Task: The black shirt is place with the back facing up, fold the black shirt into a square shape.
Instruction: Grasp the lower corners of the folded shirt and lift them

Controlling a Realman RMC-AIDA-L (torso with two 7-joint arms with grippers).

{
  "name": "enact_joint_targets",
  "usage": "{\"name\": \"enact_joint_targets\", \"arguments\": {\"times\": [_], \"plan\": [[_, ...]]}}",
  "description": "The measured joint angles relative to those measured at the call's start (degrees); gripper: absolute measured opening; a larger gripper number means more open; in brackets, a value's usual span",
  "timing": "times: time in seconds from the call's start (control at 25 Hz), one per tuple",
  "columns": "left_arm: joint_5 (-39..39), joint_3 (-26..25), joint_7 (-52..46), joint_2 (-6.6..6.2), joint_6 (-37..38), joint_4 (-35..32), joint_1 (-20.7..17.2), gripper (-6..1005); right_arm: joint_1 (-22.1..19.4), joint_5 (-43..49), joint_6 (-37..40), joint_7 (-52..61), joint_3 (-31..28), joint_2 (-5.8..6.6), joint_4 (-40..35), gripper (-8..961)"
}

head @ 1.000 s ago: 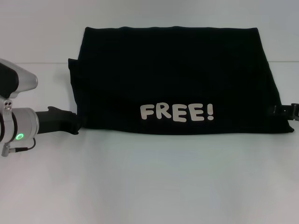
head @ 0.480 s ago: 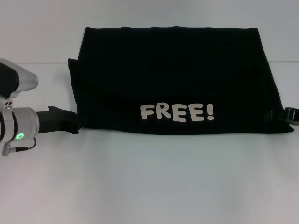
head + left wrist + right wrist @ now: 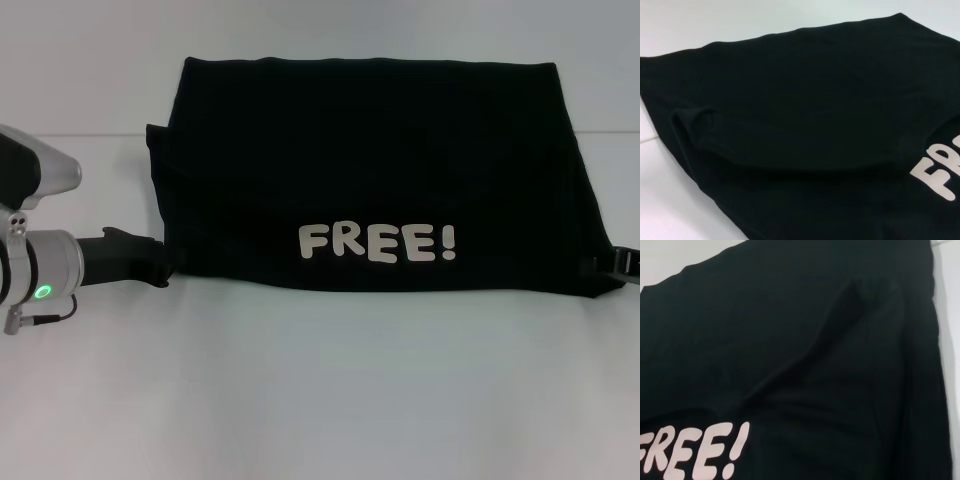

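Folded black shirt on white table; both pincers at its edges, grip unclear

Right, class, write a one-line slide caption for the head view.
Folded black shirt printed "FREE!" on a white table, left hand at its edge.

One black shirt, two grippers: left gripper, right gripper, one white table

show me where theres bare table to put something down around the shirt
The widest bare patch is the white table in front of the black shirt, below its FREE! print. A narrower strip lies beyond its far edge. The sides are crowded: the left gripper sits at the shirt's left edge, the right gripper at its right corner.
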State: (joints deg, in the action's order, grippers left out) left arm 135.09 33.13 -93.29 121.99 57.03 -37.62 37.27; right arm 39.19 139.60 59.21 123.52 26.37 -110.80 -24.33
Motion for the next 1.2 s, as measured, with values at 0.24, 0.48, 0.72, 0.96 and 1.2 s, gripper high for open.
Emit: {"name": "enact_joint_targets", "arguments": {"times": [0.24,0.48,0.72,0.96,1.2], "plan": [[-0.06,-0.1,-0.12,0.0,0.01,0.0,0.06,30,-2.05,-1.96,2.36,-1.55,-0.37,-0.29,-1.27,75],[-0.05,-0.32,-1.07,0.02,1.06,-1.13,-0.54,32,-5.61,-8.43,7.48,-4.88,-0.36,0.22,-2.97,34],[-0.04,-0.56,-3.71,0.05,7.49,-5.64,-3.28,35,-8.28,-9.31,10.54,-5.34,-0.43,0.13,-5.58,34],[-0.03,-1.52,-5.45,0.39,21.64,-11.91,-6.45,38,-10.09,-9.36,14.56,-7.58,-0.56,1.01,-6.1,34],[0.0,-4.94,-5.49,0.87,34.01,-14.11,-8.82,40,-13.7,-9.31,23.06,-9.37,-1.09,1.51,-9.86,35]]}}
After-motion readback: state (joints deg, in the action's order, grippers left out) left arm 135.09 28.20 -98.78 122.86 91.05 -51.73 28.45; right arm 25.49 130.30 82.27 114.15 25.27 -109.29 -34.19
